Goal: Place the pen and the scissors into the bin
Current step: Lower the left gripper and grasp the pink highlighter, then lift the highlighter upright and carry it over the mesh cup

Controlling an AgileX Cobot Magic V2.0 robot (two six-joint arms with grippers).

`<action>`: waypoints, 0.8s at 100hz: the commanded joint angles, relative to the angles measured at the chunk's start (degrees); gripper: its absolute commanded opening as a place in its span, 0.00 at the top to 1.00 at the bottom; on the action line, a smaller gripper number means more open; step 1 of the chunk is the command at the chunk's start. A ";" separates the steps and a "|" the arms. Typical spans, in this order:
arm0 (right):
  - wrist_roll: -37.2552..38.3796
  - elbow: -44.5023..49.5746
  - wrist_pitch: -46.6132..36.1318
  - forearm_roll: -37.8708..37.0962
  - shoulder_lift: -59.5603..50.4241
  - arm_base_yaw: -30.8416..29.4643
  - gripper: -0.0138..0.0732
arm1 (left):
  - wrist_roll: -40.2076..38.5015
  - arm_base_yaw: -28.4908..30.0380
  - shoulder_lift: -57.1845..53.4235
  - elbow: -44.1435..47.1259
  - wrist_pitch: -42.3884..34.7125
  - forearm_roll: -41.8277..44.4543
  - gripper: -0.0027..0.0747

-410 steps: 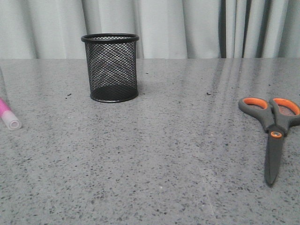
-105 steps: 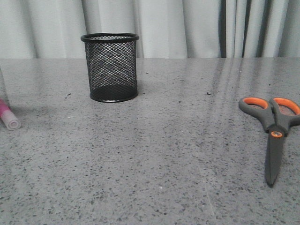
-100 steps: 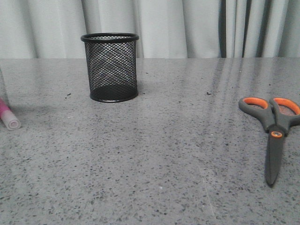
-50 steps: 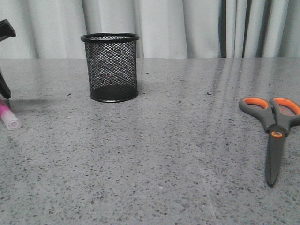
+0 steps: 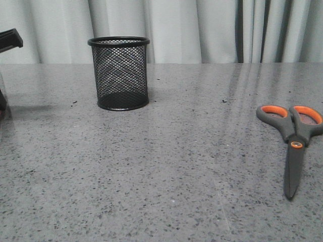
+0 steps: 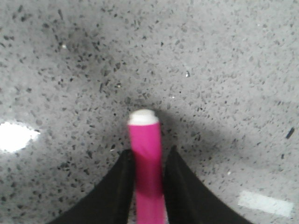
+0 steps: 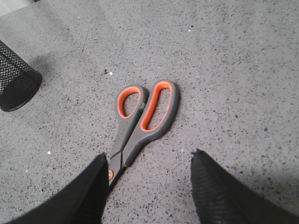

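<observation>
The pink pen (image 6: 145, 154) with its whitish end stands between the two black fingers of my left gripper (image 6: 149, 150), which press on it from both sides just above the table. In the front view the pen is out of sight; only dark parts of the left arm (image 5: 9, 40) show at the left edge. The black mesh bin (image 5: 120, 72) stands upright at the back left and is empty. The scissors (image 5: 294, 136) lie flat at the right, handles away from me. My right gripper (image 7: 149, 155) is open above the scissors (image 7: 140, 121), one finger over the blades.
The speckled grey table (image 5: 171, 166) ends at a pale curtain (image 5: 202, 27) behind. The bin also shows in the right wrist view (image 7: 16, 79), far from the scissors. A bright glare patch (image 6: 14, 136) and a pale strip (image 6: 264, 204) lie on the table near the pen.
The left arm has come in at the left edge of the front view. The pen that lay at that edge no longer shows there. Bin and scissors have not moved.
</observation>
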 commanded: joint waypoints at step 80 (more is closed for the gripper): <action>-0.75 -2.02 -8.28 0.00 0.60 0.06 0.43 | 83.86 -11.99 -9.80 -17.48 -28.76 -74.24 0.99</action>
